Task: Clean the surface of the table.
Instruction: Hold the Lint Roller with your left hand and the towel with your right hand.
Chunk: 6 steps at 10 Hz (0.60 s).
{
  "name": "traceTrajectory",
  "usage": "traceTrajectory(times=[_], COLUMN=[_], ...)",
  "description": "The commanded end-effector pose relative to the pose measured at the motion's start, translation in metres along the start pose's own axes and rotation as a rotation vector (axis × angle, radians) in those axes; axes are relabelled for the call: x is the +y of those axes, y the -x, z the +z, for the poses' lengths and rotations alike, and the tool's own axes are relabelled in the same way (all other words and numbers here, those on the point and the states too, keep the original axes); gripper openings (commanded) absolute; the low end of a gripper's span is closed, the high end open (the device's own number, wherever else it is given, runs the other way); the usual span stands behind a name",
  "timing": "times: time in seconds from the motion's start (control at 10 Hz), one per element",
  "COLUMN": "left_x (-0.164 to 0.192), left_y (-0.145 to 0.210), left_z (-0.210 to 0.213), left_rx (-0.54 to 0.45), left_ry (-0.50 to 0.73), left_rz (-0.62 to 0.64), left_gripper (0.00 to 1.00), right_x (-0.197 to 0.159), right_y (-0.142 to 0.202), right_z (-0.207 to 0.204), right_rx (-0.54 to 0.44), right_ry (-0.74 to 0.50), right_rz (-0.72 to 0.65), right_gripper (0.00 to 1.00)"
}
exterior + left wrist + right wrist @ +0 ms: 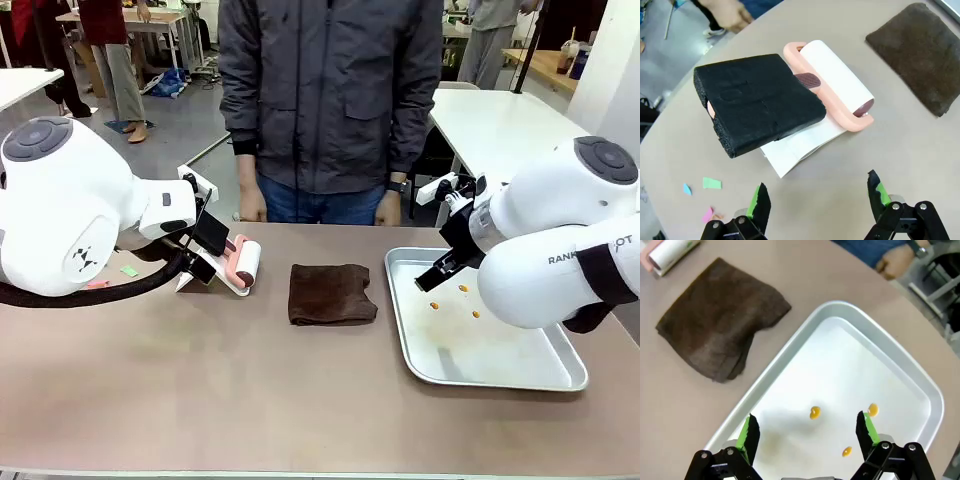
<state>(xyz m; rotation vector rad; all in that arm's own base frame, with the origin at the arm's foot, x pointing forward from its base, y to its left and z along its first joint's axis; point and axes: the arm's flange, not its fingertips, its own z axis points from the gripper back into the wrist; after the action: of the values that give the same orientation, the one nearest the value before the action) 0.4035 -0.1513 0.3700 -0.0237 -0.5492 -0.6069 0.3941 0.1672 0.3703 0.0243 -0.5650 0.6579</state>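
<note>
Left wrist view: my left end effector hangs spread and empty above the table, near the lint roller, a black block covering its handle. Clip that block and I knock the roller away. Right end effector hovers spread over the tray.

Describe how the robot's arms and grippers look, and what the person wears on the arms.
The left arm and right arm are bulky, rounded and white, with grey round caps. A black cable runs under the left one; the right one bears dark lettering. The left gripper and right gripper are black with green pads. The person wears a dark grey long-sleeved jacket and a wristwatch.
</note>
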Motion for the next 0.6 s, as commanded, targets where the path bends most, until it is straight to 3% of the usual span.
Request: traceTrajectory(times=[0.0, 0.5], left_x=[0.0, 0.0], left_y=[0.0, 0.0], left_z=[0.0001, 0.0001], left_rx=[0.0, 0.0], left_ry=[0.0, 0.0], left_rz=[0.0, 0.0], left_gripper=[1.0, 1.0], right_x=[0.0, 0.0], right_y=[-0.0001, -0.0001], right_z=[0.0001, 0.0001], right_rx=[0.0, 0.0], right_ry=[0.0, 0.0], right_rz=[0.0, 0.0], right_gripper=[1.0, 1.0])
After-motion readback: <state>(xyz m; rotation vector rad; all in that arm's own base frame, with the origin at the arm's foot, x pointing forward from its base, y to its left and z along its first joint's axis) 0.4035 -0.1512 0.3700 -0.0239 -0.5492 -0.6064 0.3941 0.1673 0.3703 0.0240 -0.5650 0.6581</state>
